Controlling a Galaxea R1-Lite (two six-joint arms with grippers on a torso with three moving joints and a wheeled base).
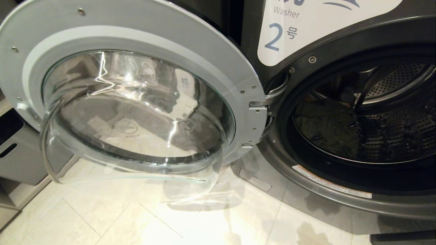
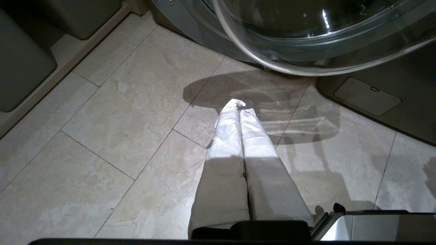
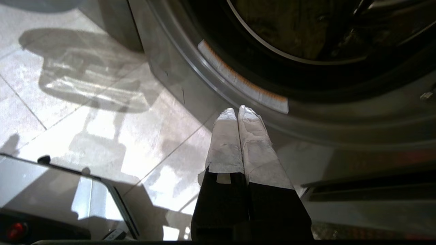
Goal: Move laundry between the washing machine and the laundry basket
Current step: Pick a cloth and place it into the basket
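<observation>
inside the washing machine [image 1: 340,44] drum, olive-grey laundry [image 1: 327,127] waits unpicked; my right gripper [image 3: 237,110] and left gripper [image 2: 238,105] are closed, empty.

Washing machine [image 1: 259,30], dark grey, labelled "2", fills frame right; round glass door [image 1: 136,102] swung fully open at left; dark olive-grey laundry [image 1: 327,127] lies inside drum.

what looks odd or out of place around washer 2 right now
Nothing looks damaged or spilled. The washing machine has its glass door swung fully open, with a dark olive-grey garment lying inside the drum. Both the left gripper and right gripper are shut and empty above the tiled floor.
</observation>
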